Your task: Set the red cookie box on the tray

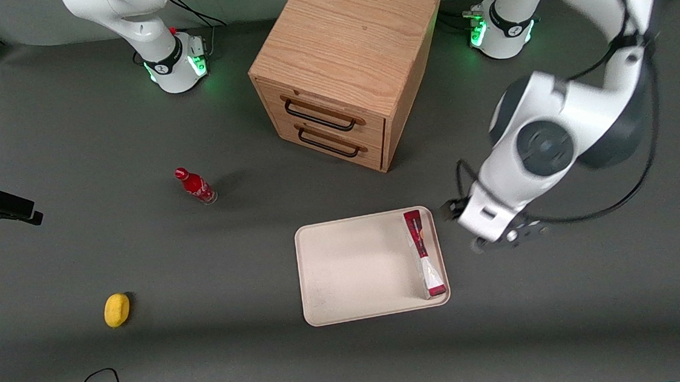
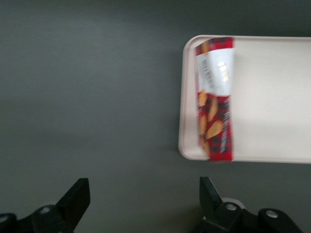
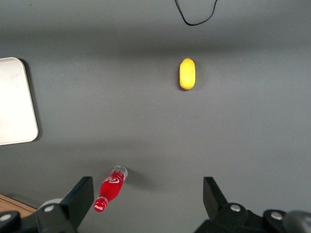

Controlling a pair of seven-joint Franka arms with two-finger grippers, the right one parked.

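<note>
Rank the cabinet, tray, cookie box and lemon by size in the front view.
1. wooden cabinet
2. tray
3. red cookie box, lying on the tray
4. yellow lemon

The claw hovers open beside the tray.

The cookie box (image 1: 424, 253) (image 2: 215, 99) lies flat on the tray (image 1: 352, 269) (image 2: 272, 97), along its edge toward the working arm's end. The gripper (image 1: 504, 240) (image 2: 143, 199) (fingers spread, nothing between them) hangs over bare table just beside that edge. The cabinet (image 1: 345, 63) stands farther from the front camera than the tray, while the bottle (image 1: 195, 186) (image 3: 111, 188) and lemon (image 1: 116, 309) (image 3: 187, 73) lie toward the parked arm's end.
</note>
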